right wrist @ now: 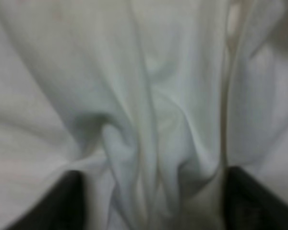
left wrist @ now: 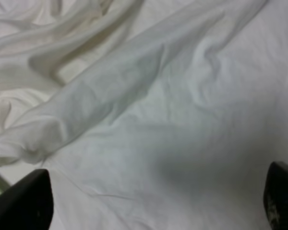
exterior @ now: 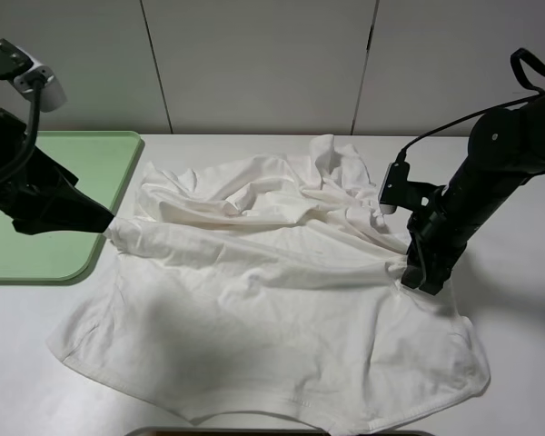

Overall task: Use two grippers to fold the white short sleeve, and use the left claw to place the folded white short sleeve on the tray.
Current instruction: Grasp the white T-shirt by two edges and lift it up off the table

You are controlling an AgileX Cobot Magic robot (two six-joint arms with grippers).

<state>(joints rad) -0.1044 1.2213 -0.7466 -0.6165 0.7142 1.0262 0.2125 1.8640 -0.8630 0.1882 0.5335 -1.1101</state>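
Wrinkled cotton white short sleeve [exterior: 282,309] sprawls beside the flat pale-green plastic tray [exterior: 82,159] at the surface's left edge. Black pincer right claw [exterior: 416,272] clamps a gathered ridge; black left claw [exterior: 107,225], fingers apart, should pinch the ridge's other end firmly first.

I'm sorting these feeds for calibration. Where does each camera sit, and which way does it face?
Exterior high: mounted high, looking down at the table, the white short sleeve and the tray; both black arms show, with the left claw and right gripper at the shirt's sides.
Left wrist: on the left arm, looking past its fingertips onto a stretched fold of shirt.
Right wrist: on the right arm, close over bunched cloth between its fingertips.
Shared: every view shows the shirt.
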